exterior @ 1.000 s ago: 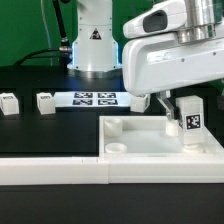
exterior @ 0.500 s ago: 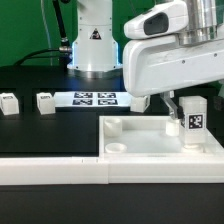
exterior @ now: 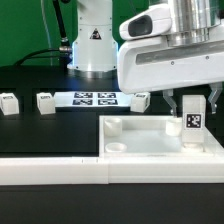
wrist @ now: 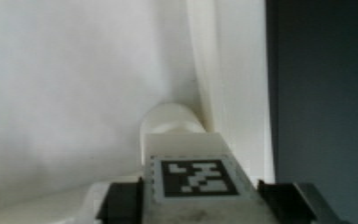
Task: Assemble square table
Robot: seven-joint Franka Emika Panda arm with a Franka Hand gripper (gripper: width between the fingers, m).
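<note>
The two-finger gripper (exterior: 192, 106) straddles a short white tagged block leg (exterior: 192, 128) standing upright inside the white plastic square tray top (exterior: 110, 126), near its near rim, toward the exterior view's right. The jaws are narrow; they pinch it.

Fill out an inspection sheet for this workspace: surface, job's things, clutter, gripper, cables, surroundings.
Surface: black tabletop; long white L-shaped border rail along its near edge.
Job's things: white plastic square tray-like table top with round corner socket; short white tagged block leg standing upright in it; first loose leg and second loose leg at the exterior view's left; another white block partly hidden.
Clutter: nothing seen; only the flat white marker board.
Gripper: two-finger gripper closed on the upright leg, pinching it.
Cables: black cable by the base.
Surroundings: white robot base; green backdrop.
</note>
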